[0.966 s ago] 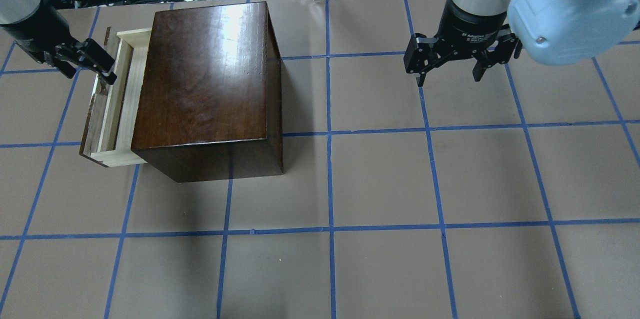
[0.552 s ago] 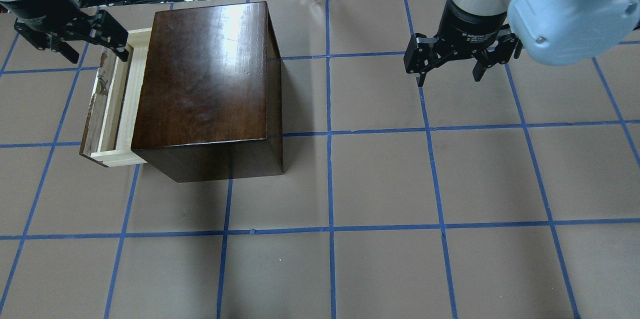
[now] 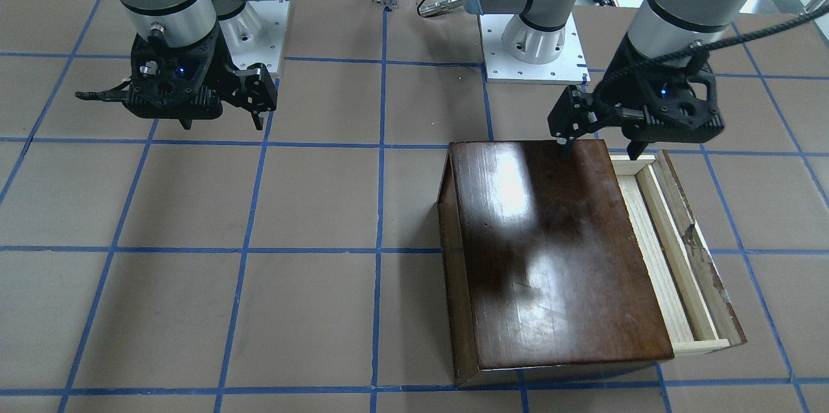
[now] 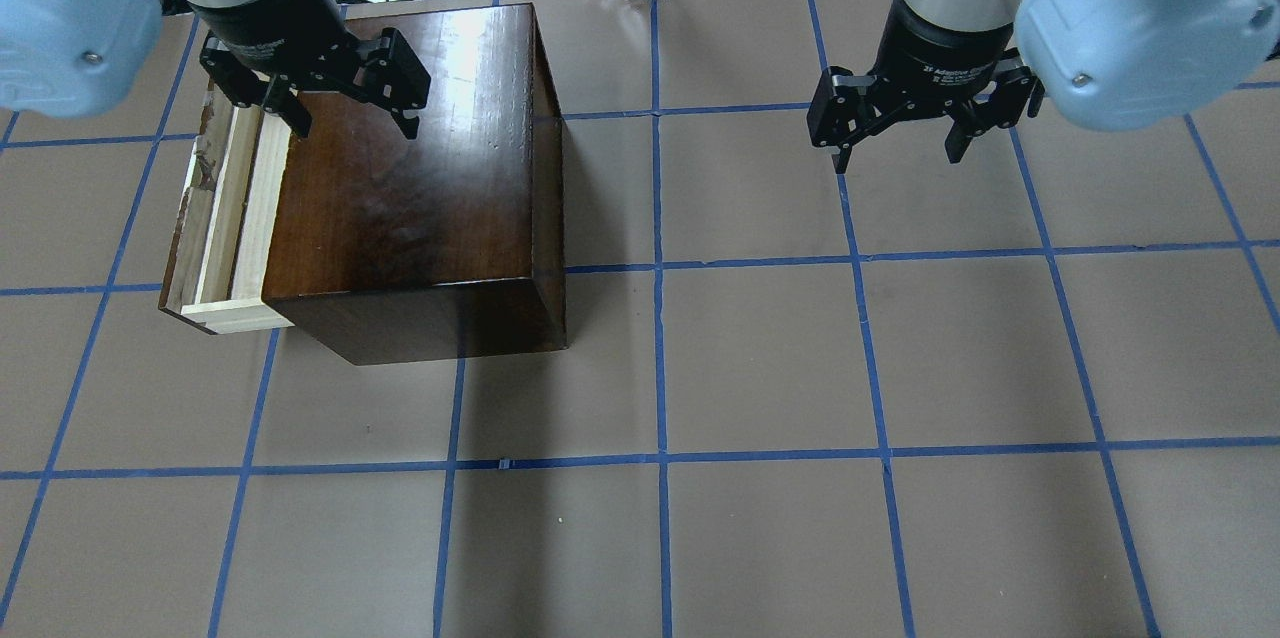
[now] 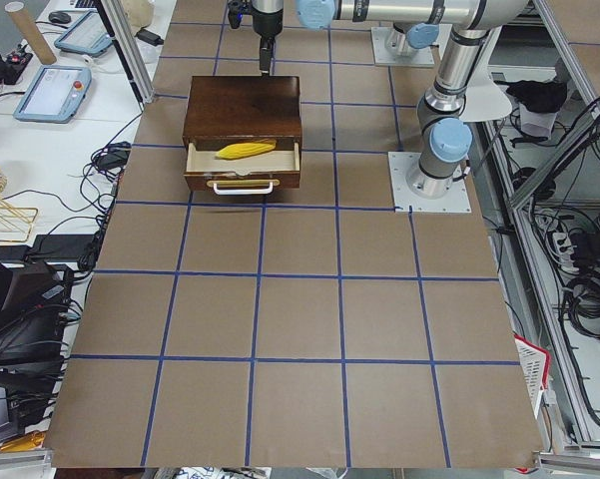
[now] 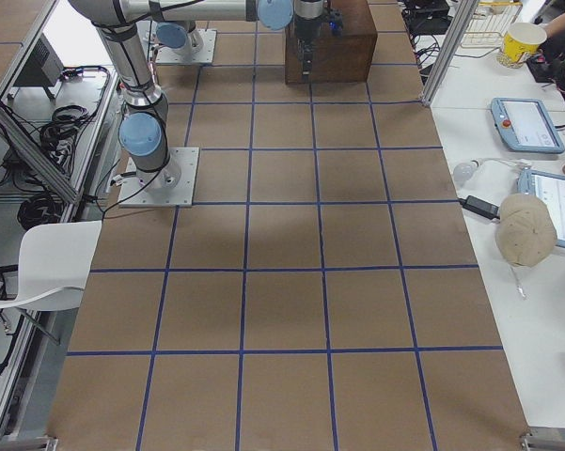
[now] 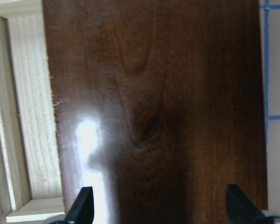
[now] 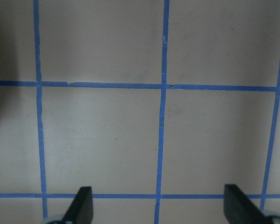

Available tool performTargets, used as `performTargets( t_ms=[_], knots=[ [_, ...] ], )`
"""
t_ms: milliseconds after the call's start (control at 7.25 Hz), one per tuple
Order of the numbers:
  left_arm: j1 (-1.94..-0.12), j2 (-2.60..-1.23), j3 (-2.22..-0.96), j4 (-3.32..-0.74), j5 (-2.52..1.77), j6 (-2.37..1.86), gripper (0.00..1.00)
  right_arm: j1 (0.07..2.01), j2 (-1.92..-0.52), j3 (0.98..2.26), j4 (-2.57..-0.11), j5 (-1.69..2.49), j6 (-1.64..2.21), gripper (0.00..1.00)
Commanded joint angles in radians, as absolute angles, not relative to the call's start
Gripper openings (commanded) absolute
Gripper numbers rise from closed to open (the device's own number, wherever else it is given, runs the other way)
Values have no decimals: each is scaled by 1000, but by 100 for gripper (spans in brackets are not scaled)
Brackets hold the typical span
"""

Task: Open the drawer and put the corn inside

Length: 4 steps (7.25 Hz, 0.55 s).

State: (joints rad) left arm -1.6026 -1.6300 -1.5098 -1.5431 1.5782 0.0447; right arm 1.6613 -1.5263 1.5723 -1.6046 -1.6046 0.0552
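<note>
Looking along the table from the robot's left end, we meet first the long shallow drawer of pale wood with a chipped dark-brown front panel [image 5: 292,180]. It bears a pale curved handle [image 5: 243,187] and stands pulled partway out of the glossy dark-brown wooden box [image 5: 242,100]. At the back of the open part, by the box's edge, the small bright yellow corn cob [image 5: 246,150] lies lengthwise on the drawer floor. From above and from the front the box top hides it, so we see it in this one view only. We judge both parts of the task done: drawer open, corn inside.

Farther on, the left gripper [image 4: 355,126] hovers above the box top, at the side next to the drawer, with its fingers spread wide and nothing between them. We think the next move calls only for a clean lift away from the box without catching the drawer's wall. The task does not ask for closing.

Farthest along, the right gripper [image 4: 898,158] hangs over the brown paper-covered table with its blue tape grid [image 4: 760,358], well apart from the box. Its fingers are likewise apart and empty.

The only writing we can make out is small white lettering [image 4: 950,71] on the right gripper's black body, which seems to begin "2F Adaptive"; the rest is too small
</note>
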Motion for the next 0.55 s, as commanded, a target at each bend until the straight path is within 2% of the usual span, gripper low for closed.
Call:
performTargets(
  t_ms=[0, 414],
  knots=[
    [-1623, -1617, -1523, -1565, 1588, 26, 100, 1661, -1526, 1572, -1605, -1605, 55, 100],
    [-1637, -1594, -1505, -1534, 1608, 23, 100, 1661, -1526, 1572, -1605, -1605, 55, 100]
  ],
)
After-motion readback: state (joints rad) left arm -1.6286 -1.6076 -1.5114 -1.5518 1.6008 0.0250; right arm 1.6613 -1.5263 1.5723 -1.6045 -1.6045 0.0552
